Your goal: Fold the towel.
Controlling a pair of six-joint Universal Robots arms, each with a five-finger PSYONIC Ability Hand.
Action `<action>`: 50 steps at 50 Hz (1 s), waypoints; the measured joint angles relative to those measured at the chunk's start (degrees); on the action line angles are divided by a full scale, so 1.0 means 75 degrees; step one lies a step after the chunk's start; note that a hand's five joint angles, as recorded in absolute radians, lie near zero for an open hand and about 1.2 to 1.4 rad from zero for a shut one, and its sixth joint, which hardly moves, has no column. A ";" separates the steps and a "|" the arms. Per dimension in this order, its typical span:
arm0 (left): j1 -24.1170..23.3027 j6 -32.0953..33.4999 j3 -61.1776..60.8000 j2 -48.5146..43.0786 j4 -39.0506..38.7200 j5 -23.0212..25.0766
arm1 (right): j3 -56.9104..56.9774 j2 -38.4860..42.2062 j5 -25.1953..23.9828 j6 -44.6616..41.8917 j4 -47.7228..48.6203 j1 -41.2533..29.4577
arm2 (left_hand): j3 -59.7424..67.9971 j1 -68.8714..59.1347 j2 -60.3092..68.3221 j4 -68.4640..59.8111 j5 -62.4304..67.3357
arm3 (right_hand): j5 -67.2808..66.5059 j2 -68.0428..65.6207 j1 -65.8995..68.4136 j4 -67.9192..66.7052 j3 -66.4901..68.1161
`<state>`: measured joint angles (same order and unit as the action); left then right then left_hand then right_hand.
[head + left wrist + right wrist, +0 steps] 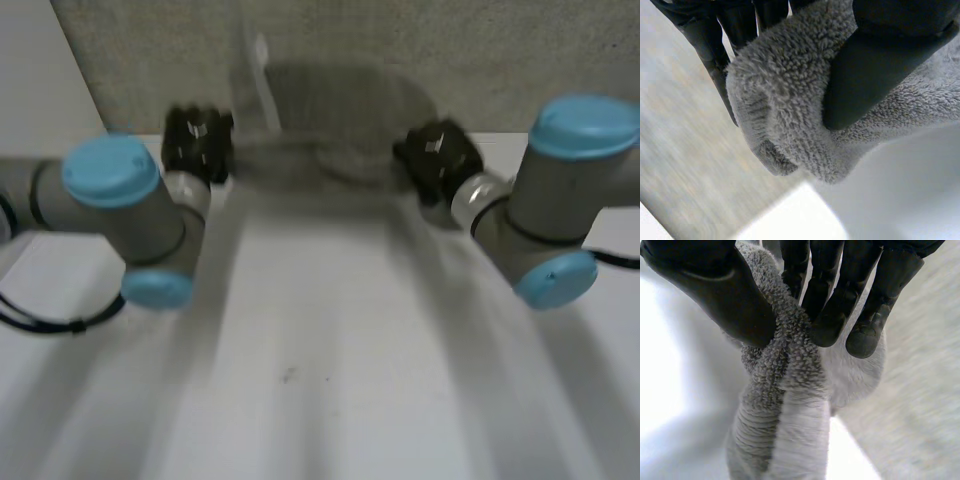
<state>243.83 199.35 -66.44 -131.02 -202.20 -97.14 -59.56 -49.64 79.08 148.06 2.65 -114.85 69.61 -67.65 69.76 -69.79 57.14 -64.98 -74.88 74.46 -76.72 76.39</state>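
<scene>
The grey terry towel (330, 125) stretches as a blurred band between my two hands at the table's far edge. My left hand (198, 143) holds its left end. In the left wrist view the thumb (875, 75) presses a bunched corner of the towel (790, 105) against the fingers (715, 40). My right hand (437, 158) holds the right end. There the thumb (725, 295) and fingers (840, 305) pinch a gathered fold of towel (785, 375), and the rest hangs below the hand.
The white table (300, 380) spreads from the hands toward the camera. Beyond its far edge lies a grey speckled surface (450, 40). Both arms flank the table's middle, left elbow (110, 175) and right elbow (580, 130).
</scene>
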 measured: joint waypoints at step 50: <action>0.0111 0.0046 -0.4495 0.2108 0.0277 0.0110 | -0.2929 -0.1364 0.0025 0.0622 -0.0628 0.1607 | -0.3807 0.3514 -0.3829 0.3798 -0.3455 | 0.7649 0.7093 -0.7215 0.7578 -0.7351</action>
<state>244.66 199.69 -100.15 -115.21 -200.12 -96.32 -81.53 -59.87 79.27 152.73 -2.06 -102.80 41.06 -41.30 41.04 -41.31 31.23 -7.61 -21.68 20.34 -19.89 21.26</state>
